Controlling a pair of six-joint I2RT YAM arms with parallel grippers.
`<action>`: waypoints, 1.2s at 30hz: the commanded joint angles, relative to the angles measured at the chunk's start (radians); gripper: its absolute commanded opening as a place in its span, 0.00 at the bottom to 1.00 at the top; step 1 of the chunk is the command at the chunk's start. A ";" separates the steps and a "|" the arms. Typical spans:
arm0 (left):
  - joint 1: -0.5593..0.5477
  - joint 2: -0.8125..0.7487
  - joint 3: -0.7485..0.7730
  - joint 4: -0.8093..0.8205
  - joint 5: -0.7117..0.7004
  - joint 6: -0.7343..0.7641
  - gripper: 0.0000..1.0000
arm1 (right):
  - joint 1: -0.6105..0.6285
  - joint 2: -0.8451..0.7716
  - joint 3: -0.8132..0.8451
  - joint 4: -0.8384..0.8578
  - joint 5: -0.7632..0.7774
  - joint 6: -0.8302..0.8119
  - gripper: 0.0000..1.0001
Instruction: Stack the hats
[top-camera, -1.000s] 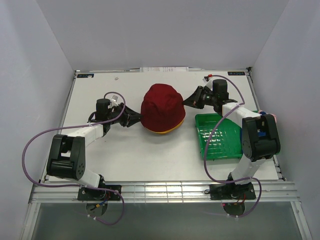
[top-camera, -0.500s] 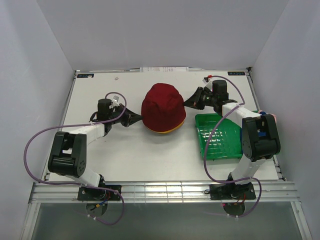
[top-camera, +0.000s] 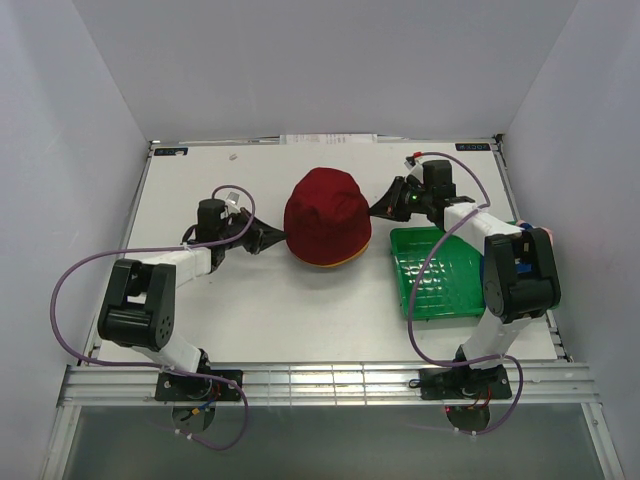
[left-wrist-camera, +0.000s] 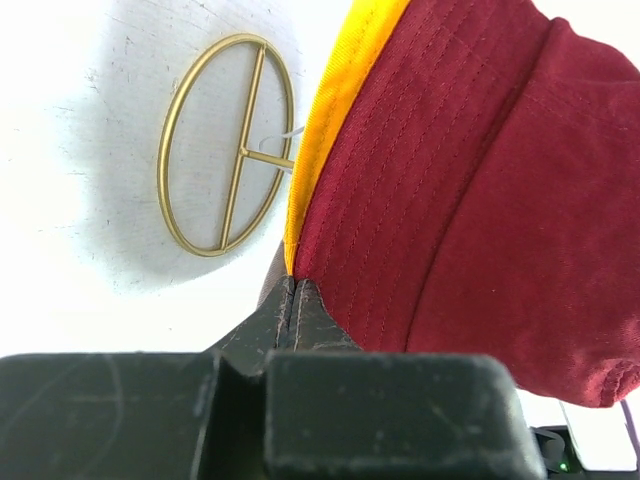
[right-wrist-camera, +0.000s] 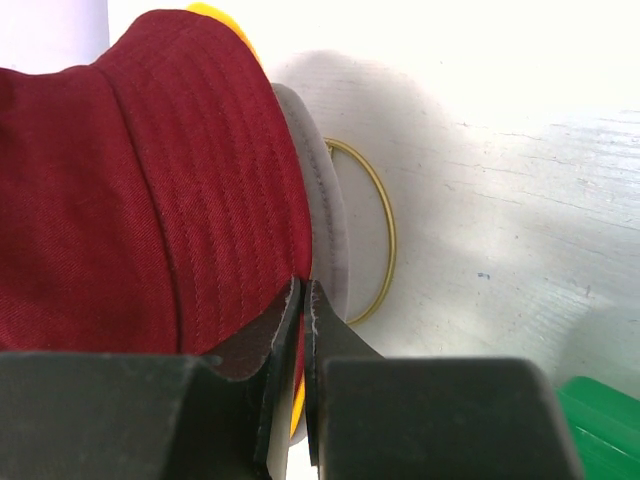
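A dark red hat (top-camera: 327, 215) sits at the table's middle on top of a yellow hat, whose brim (top-camera: 341, 262) peeks out below. In the left wrist view the dark red hat (left-wrist-camera: 470, 200) and the yellow brim (left-wrist-camera: 345, 90) meet right at my left gripper (left-wrist-camera: 290, 285). It is shut, with its tips at the brim edge and no cloth showing between them. My right gripper (right-wrist-camera: 303, 290) is shut on the dark red hat's brim (right-wrist-camera: 180, 200), with a grey brim (right-wrist-camera: 328, 230) just beyond. In the top view the left gripper (top-camera: 275, 238) and right gripper (top-camera: 378, 208) flank the stack.
A gold wire stand (left-wrist-camera: 225, 145) rests on the table under the hats, and its ring (right-wrist-camera: 388, 240) also shows in the right wrist view. A green tray (top-camera: 440, 270) lies right of the stack, under the right arm. White walls close in the table on three sides.
My left gripper has shut at the left brim of the stack. The hats have shifted slightly to the right. The right gripper stays shut in place.
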 joint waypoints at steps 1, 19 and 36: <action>-0.005 0.017 -0.023 -0.017 -0.029 0.020 0.00 | -0.005 0.044 0.018 -0.115 0.091 -0.072 0.08; -0.004 -0.037 0.119 -0.216 -0.075 0.161 0.17 | -0.005 0.029 0.103 -0.179 0.096 -0.103 0.08; -0.005 -0.044 0.229 -0.285 -0.044 0.230 0.28 | -0.004 -0.049 0.201 -0.331 0.182 -0.157 0.11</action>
